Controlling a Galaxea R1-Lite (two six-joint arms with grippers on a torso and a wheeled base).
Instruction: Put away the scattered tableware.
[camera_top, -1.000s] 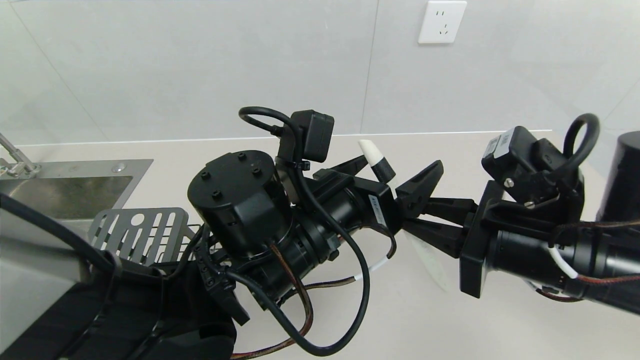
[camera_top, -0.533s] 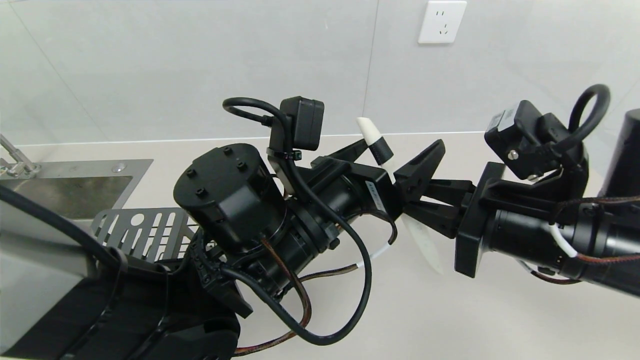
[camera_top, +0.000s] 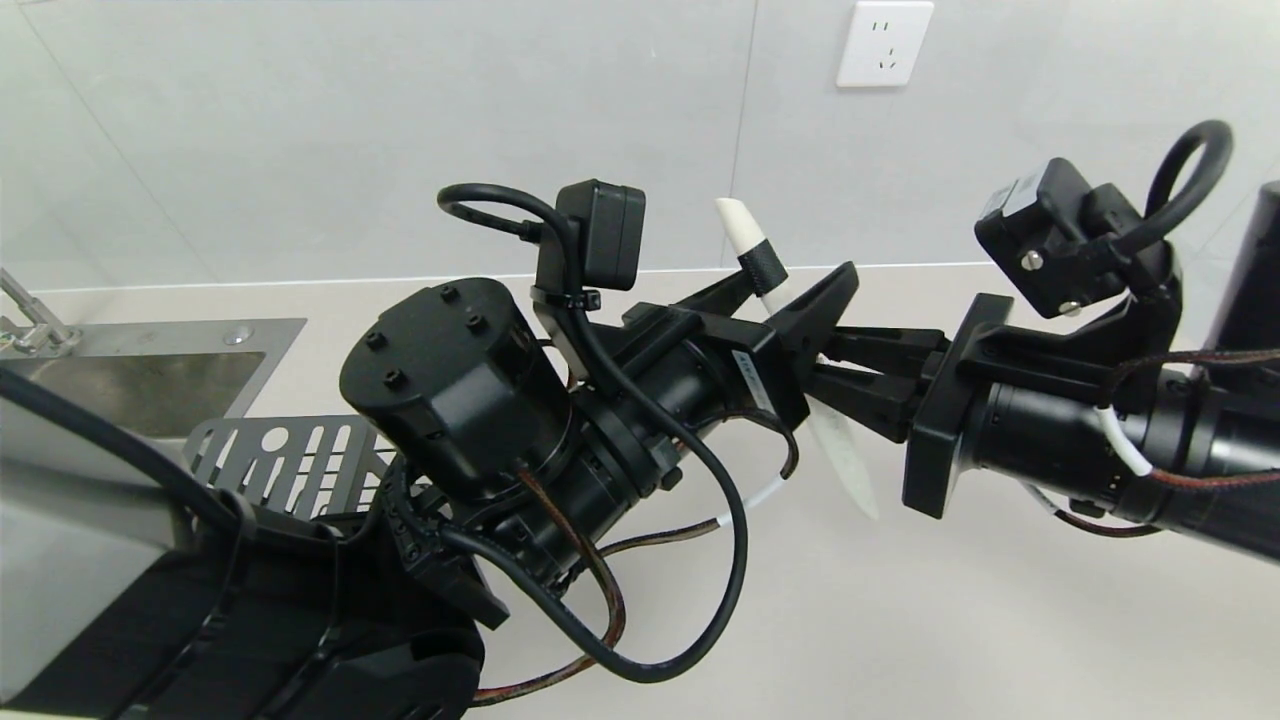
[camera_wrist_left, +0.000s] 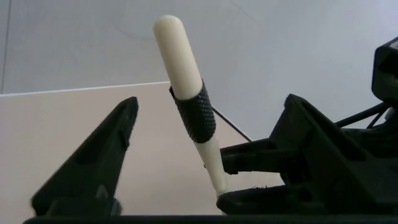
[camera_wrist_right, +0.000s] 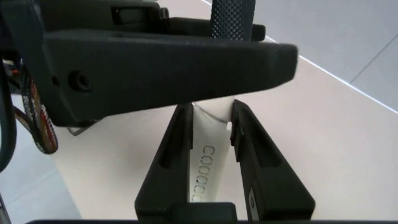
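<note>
Up close, held above the countertop (camera_top: 1000, 620), the two grippers meet nose to nose around a white knife (camera_top: 843, 455). The knife's long axis runs steeply, leaning a little. Its rounded handle end, ringed by a black knurled band, points up and away toward the wall. Its pale blade tip points down toward the countertop and hangs clear of it. The right gripper (camera_top: 818, 368) comes in from the right and has its fingers pinched tight on the flat of the blade, just below the handle. The right wrist view shows the white blade sandwiched between them. The left gripper (camera_top: 798, 282) comes in from the left with its fingers spread wide. One lies on either side of the handle, and the left wrist view shows a gap between each finger and the handle. Lower and to the left lies a perforated metal rack (camera_top: 285, 462). Beyond it is a steel sink (camera_top: 150, 340); what the sink holds cannot be made out. Farthest back, a white socket (camera_top: 884, 43) sits on the grey wall.
</note>
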